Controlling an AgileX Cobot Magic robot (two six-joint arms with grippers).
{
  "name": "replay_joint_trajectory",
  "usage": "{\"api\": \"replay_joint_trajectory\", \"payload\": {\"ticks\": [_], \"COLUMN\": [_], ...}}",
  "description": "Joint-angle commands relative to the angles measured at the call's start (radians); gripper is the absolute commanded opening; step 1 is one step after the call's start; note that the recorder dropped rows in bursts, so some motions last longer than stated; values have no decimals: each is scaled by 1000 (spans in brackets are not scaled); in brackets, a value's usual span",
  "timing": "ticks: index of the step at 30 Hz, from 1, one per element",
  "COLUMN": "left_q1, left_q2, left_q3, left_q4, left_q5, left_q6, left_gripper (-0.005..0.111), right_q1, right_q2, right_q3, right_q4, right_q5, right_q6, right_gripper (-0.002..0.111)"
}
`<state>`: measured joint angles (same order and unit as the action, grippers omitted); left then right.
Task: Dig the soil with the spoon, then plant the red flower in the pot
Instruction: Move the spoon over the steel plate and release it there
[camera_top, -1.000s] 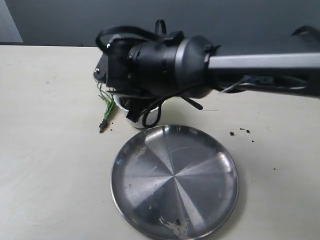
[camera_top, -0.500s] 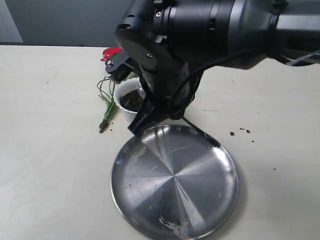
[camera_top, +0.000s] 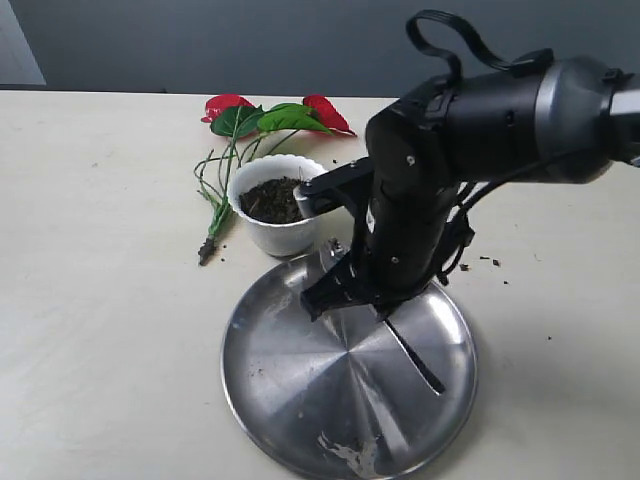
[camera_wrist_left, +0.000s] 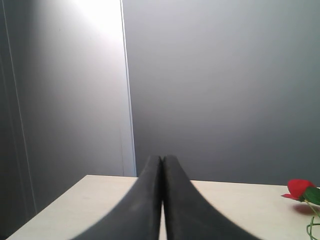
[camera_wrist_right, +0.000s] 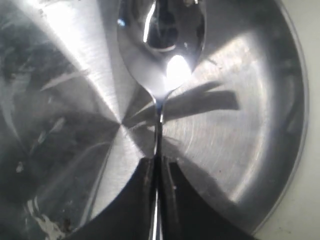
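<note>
The right end effector (camera_wrist_right: 157, 172) is clamped on the thin handle of the slim shiny silver metal spoon (camera_wrist_right: 161, 47), its two dark fingers (camera_wrist_right: 141, 195) pressed against either side of the shaft. The spoon's long axis runs straight out from between the fingers, bowl end farthest from them, hollow side facing the wrist camera. In the exterior view the right end effector (camera_top: 350, 290) hangs over the rim of the large round steel plate (camera_top: 300, 400) nearest the pot, and a long stretch of the spoon's handle shows beside it.

Just beyond that rim stands the small white scalloped pot (camera_top: 280, 232), upright, filled with dark crumbly soil (camera_top: 272, 198). Past the pot the artificial red flower (camera_top: 228, 103) lies flat, blooms and green leaves pointing away from the end effector, thin stems trailing back alongside the pot.

The plate's far half is bare metal, giving open room below the fingers. A few dark crumbs (camera_top: 482, 263) lie on the pale cream surface (camera_top: 100, 300) beside the plate.

The left end effector (camera_wrist_left: 162, 165) is raised well away, fingers pressed together with nothing between them, facing a grey wall (camera_wrist_left: 225, 85); a red bloom shows at the frame's edge.
</note>
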<state>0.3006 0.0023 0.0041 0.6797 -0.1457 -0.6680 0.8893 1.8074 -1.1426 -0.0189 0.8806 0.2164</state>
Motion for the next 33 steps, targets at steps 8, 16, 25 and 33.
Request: {"api": "replay_joint_trajectory", "payload": {"ticks": [8, 16, 25, 33], "left_q1": [-4, -4, -4, -4], "left_q2": [-2, -2, -2, -2], "left_q3": [-4, -4, -4, -4], "left_q4": [-2, -2, -2, -2], "left_q5": [-4, -4, -4, -4], "left_q6": [-3, -3, -3, -3], "left_gripper": [0, 0, 0, 0], "right_q1": [-111, -111, -111, -56], "right_q2": [132, 133, 100, -63], "right_q3": [5, 5, 5, 5], "right_q4": [101, 144, 190, 370], "right_q5": [-55, -74, 20, -9], "right_q6": [-135, -197, -204, -235], "right_gripper": [-1, 9, 39, 38]}}
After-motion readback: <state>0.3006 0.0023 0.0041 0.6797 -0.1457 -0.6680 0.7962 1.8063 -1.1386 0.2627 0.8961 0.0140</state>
